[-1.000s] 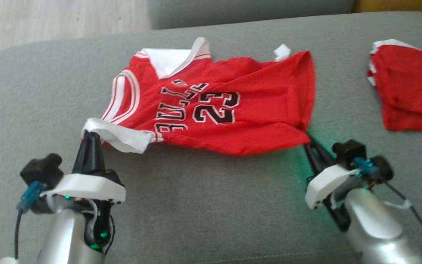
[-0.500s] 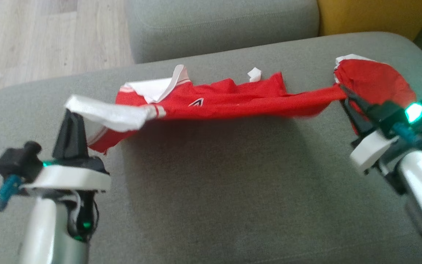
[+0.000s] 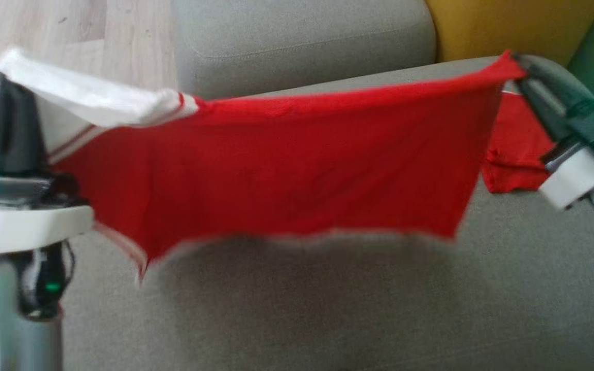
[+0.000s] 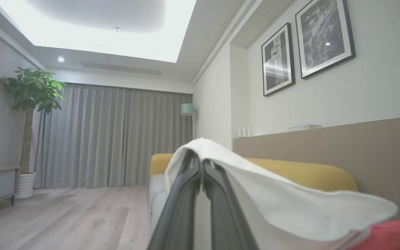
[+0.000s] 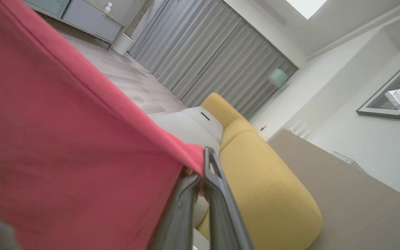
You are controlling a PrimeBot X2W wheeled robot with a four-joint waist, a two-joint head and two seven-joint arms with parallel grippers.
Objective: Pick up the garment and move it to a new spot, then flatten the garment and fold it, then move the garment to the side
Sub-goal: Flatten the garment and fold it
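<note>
Our left gripper (image 3: 4,85) clamps the white edge of the garment (image 3: 286,170) at ten o'clock; our right gripper (image 3: 521,67) seemingly pinches its red corner at two o'clock.

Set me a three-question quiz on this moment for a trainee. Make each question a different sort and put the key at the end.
1. True or false: the red jersey lies flat on the grey sofa.
2. Which part of the jersey does the left gripper pinch? A) its white end B) its plain red corner C) nothing at all
3. Fill in: beyond the right gripper, a second red garment lies on the ____.

Key: 1 false, it hangs stretched in the air between the two shut grippers; 2 A; 3 sofa.
</note>
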